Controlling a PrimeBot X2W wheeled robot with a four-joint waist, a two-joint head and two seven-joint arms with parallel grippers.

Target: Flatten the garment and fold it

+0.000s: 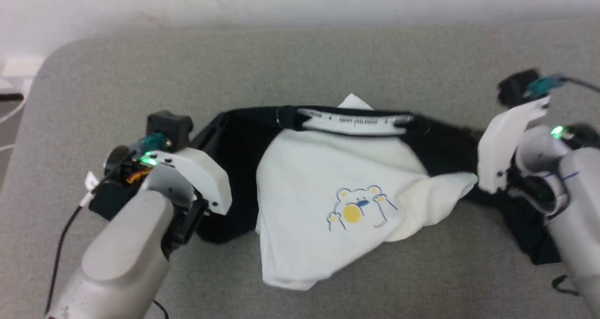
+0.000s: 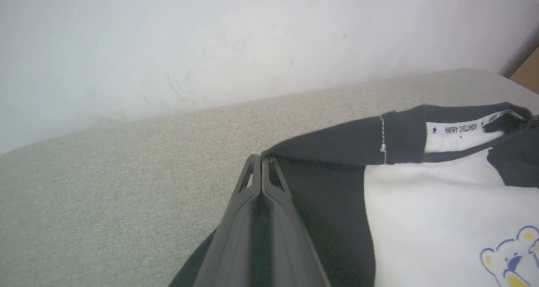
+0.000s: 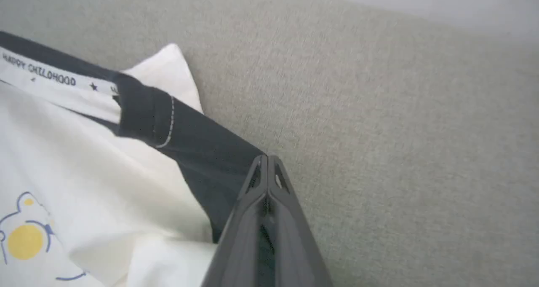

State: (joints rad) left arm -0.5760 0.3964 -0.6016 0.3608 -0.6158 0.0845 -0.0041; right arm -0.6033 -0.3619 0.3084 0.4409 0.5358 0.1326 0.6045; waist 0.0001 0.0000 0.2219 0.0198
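The garment (image 1: 328,188) lies crumpled on a grey upholstered surface, its white body panel with a small bear print (image 1: 358,209) bunched in the middle. Black sleeves spread to both sides and a printed neckband (image 1: 356,119) runs along the far edge. In the left wrist view my left gripper (image 2: 261,162) is shut, its tips pinching the black shoulder edge (image 2: 328,143). My right gripper (image 3: 267,160) is likewise shut, with the edge of the black fabric (image 3: 210,152) between its tips. In the head view both wrists are visible, one at each end of the shirt.
The grey cushion (image 1: 300,61) extends well beyond the shirt and meets a white wall (image 1: 300,0) at the back. Its rounded corner (image 1: 56,56) is at the far left, with cables (image 1: 14,108) beyond it. A brown edge (image 2: 526,74) shows past the far right.
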